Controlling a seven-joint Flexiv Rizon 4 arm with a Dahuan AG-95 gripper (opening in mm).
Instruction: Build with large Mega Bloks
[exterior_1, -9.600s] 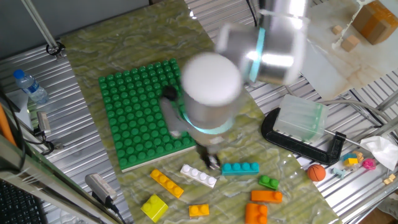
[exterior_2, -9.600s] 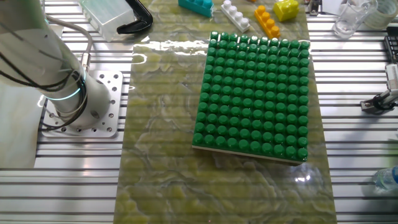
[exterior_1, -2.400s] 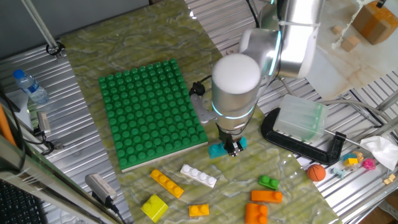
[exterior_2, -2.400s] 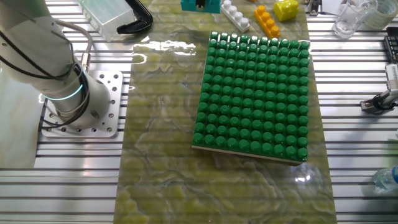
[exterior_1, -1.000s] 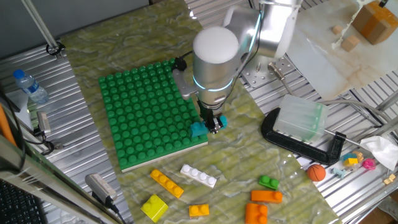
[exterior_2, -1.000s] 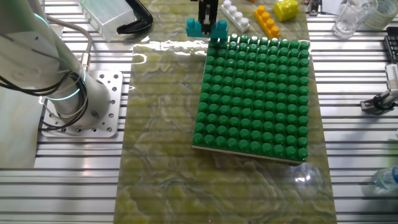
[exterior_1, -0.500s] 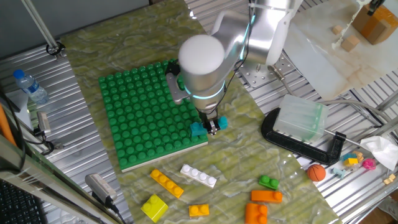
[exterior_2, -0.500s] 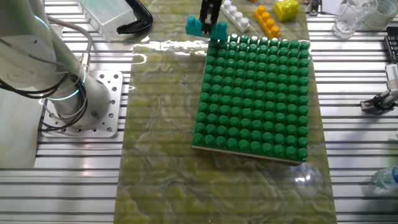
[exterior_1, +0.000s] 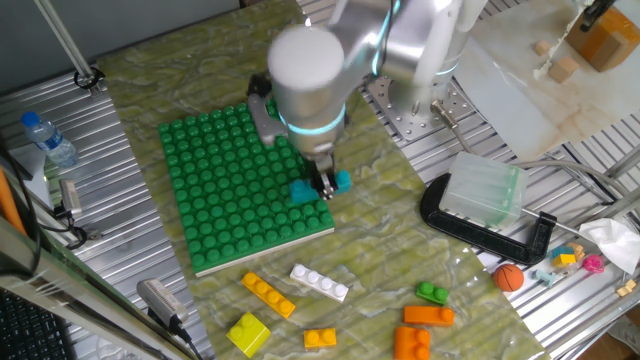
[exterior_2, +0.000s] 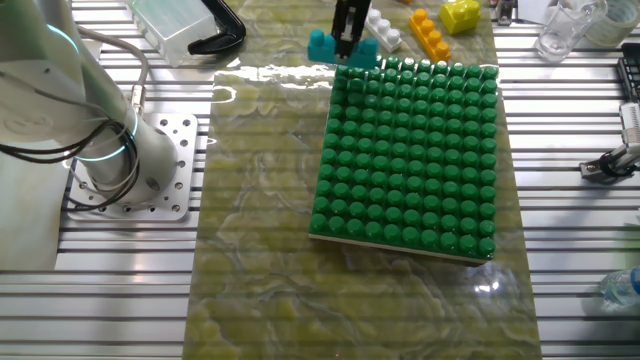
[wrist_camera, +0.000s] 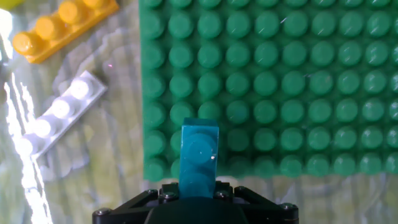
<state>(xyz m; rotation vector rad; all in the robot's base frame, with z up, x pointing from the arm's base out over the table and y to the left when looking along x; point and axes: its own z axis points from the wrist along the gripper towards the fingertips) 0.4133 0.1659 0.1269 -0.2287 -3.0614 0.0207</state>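
Teal brick (exterior_1: 318, 187) now over baseplate (exterior_1: 220, 190)

Eight bricks (exterior_1: 319, 282), one green baseplate (exterior_1: 230, 190)

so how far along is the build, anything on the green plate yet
Nothing is attached yet: the green baseplate shows only bare studs. In hand: the tool grips the teal block above the plate's edge. Left on the mat: the white block, long yellow block and several other loose ones.

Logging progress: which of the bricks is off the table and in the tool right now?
The teal brick, clamped in the tool over the green baseplate's edge. The white brick, yellow brick and the others lie loose on the mat.
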